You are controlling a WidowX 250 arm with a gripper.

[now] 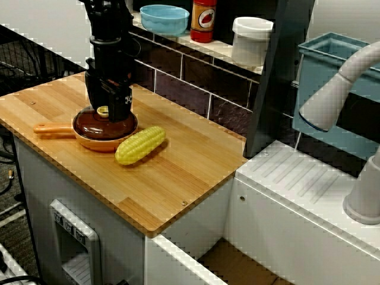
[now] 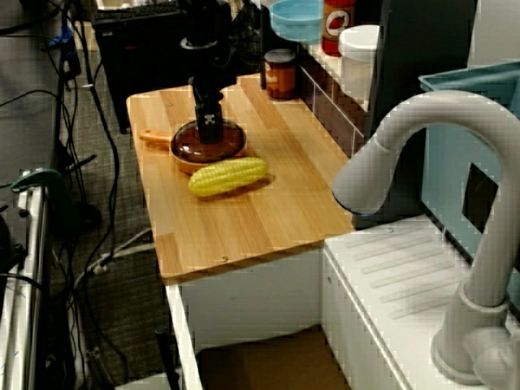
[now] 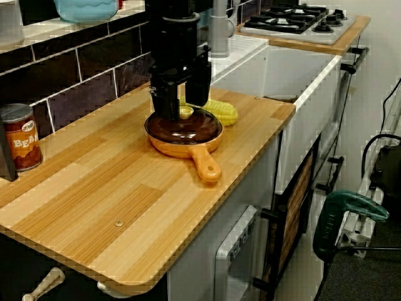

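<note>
So the gripper [image 3: 182, 108] sits right over the pan [image 3: 183, 146], fingers spread either side of the yellow knob [image 3: 186, 111] on the lid [image 3: 191, 129], not squeezing it. The corn [image 1: 140, 144] lies just beside the pan.

Item 1: can [image 3: 20, 138], at back edge of worktop [image 3: 113, 188], seen in view from counter's end. Red-brown label with pale capitals "BEA…"; remaining letters turn out of sight. Print below too small to read. Same can in view over tap: label unreadable.

Item 2: red bottle [image 1: 203, 21], on shelf [image 1: 222, 50], seen in view facing wall. Oval label, wording blurred.

Item 3: gripper [image 1: 108, 110]. Small white marking on black body, illegible in every view.

No other legible text.
</note>
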